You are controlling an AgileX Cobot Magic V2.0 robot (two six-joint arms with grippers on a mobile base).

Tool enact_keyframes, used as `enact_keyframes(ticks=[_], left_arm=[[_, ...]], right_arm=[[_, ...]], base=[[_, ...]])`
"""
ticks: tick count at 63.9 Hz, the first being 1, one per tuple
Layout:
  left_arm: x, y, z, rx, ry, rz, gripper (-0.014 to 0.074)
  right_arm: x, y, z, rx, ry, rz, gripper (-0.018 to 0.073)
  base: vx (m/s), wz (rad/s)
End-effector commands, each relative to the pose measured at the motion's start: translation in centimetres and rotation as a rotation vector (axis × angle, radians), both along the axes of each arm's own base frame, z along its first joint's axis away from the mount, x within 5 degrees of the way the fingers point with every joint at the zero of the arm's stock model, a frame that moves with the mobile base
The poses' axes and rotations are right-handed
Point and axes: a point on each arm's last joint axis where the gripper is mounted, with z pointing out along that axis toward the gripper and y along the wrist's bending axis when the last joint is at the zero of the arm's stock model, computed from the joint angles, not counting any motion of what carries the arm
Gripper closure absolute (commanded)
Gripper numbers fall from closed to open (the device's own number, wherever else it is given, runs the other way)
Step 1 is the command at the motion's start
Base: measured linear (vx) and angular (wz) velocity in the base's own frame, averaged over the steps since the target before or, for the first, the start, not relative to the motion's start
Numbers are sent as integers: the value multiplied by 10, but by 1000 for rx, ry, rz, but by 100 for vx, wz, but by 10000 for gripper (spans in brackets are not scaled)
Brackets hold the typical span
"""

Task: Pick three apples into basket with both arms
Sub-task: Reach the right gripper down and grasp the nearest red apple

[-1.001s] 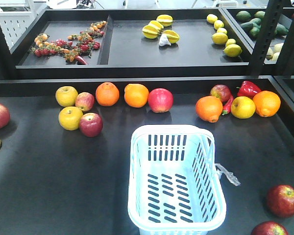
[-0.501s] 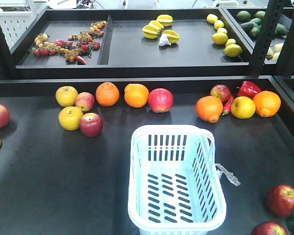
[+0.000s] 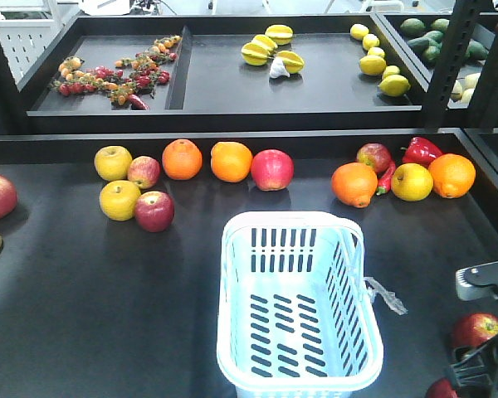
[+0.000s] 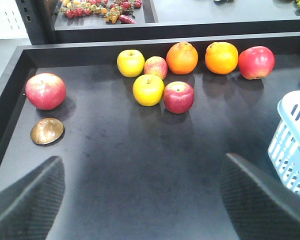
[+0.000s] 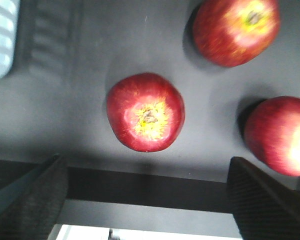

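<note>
Two fingers [image 4: 25, 200] of my left gripper [image 4: 140, 210] stand wide apart with nothing between them, over the dark table [image 4: 140, 160]. Beyond it, yellow apples [image 4: 148, 90] and oranges [image 4: 182, 57] lie along the back edge. Further right, the light-blue basket [image 3: 292, 218] sits mid-table, upright. Right of the basket, my right gripper [image 5: 150, 205] is likewise spread open and grasps nothing. It hangs over the three apples [image 5: 146, 112], which lie on the table near its front right corner. One is centred under the gripper and the other two are off to its right, none touching.
</note>
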Motion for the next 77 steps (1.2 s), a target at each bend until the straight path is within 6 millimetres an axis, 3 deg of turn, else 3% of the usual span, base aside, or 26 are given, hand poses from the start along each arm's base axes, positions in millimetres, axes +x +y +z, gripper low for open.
enact_keyframes(ticks=[1,32,46,55,77], left_arm=[[2,-1,12,-16,-77,-9,4],[2,-1,12,-16,-77,-9,4],[2,-1,12,-16,-77,-9,4],[2,-1,12,-16,-77,-9,4],[2,-1,12,-16,-77,-9,4]], right_arm=[[15,1,-2,0,-22,13,-43],[43,3,-76,-6,164,25,-35],[47,3,-98,-6,199,30,-35],[47,3,-102,-7,214,30,-15],[48,3,-99,-12,244,26,270]], base=[[0,0],[0,0],[0,0],[0,0],[0,0]])
